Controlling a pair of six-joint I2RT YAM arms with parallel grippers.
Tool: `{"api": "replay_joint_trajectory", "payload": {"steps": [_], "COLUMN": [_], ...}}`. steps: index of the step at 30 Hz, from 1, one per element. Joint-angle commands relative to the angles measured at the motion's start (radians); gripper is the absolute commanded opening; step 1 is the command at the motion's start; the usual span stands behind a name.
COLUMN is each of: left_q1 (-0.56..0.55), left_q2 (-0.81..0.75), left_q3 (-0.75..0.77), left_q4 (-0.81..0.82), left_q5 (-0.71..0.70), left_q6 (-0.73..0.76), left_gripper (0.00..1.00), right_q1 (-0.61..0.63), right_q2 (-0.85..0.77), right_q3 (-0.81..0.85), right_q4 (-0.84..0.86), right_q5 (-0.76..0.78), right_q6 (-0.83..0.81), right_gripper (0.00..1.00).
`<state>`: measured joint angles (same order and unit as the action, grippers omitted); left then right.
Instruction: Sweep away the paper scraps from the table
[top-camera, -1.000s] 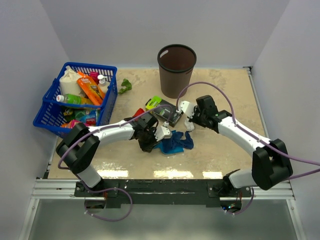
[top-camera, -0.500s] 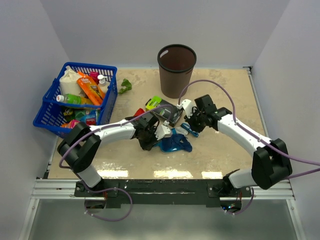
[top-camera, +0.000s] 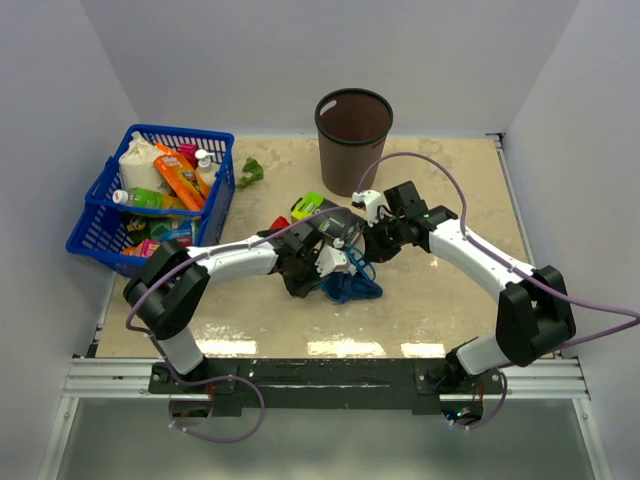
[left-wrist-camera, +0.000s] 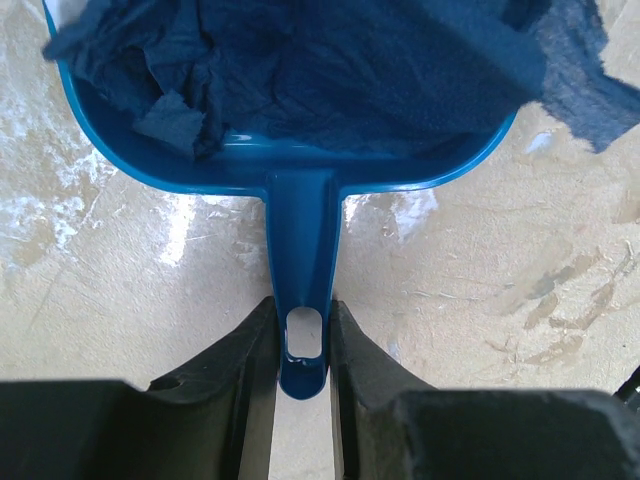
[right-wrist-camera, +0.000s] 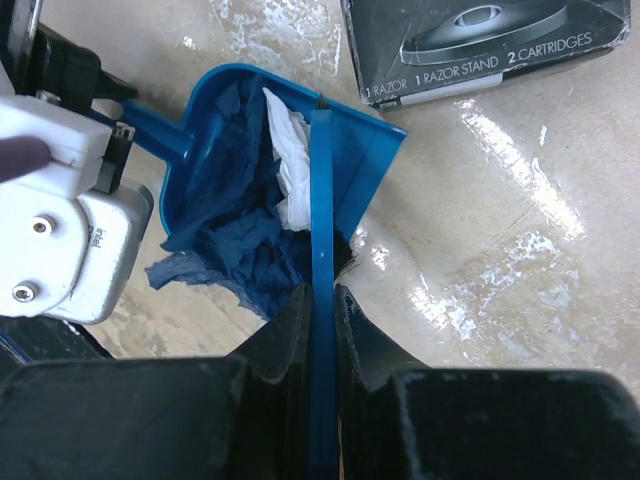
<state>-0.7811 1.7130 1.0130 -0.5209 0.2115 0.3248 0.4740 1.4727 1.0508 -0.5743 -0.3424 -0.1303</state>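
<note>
Blue-walled and packed with bottles and packets, a basket (top-camera: 150, 200) is set at the far left of the sandy desk (top-camera: 440, 300), with a green paper scrap (top-camera: 250, 172) left just beside its right wall. Toward the middle, the handle of a blue dustpan (left-wrist-camera: 300, 160) is gripped by the closed left jaws. The pan is filled with crumpled blue paper scraps (left-wrist-camera: 330, 60), and a white scrap (right-wrist-camera: 288, 165) is tucked among them. A red scrap (top-camera: 277, 226) is seen behind the left arm (top-camera: 235, 262), next to a black-and-lime razor box (top-camera: 325, 220) that lies close behind the pan. A brown bin (top-camera: 353, 128) is stood further back on the desk. At right, a slim blue tool (right-wrist-camera: 320, 200) is clamped in the right jaws and laid across the pan's mouth, over the scraps.
</note>
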Motion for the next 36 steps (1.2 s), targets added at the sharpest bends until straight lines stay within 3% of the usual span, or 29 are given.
{"api": "replay_joint_trajectory", "payload": {"steps": [1,17,32,36], "left_q1": [-0.004,0.019,0.031,0.031], "left_q2": [-0.024,-0.058,-0.112,-0.115], "left_q3": [-0.051,-0.097,-0.122,-0.108], "left_q4": [0.067,0.191,0.236,0.231], "left_q5": [0.068,0.126,0.181,0.192], "left_q6": [0.008,0.060,0.088,0.083], "left_gripper": [0.00,0.00,0.00,0.00], "right_q1": [0.003,0.000,-0.012,-0.069], "right_q2": [0.000,-0.063,-0.130,-0.153], "right_q3": [0.063,0.163,0.218,0.239], "right_q4": [-0.013,-0.203,-0.289,-0.300], "right_q5": [-0.004,0.095,0.223,0.241], "right_q6": [0.043,-0.150,-0.153,-0.138], "right_gripper": [0.00,0.00,0.00,0.00]}}
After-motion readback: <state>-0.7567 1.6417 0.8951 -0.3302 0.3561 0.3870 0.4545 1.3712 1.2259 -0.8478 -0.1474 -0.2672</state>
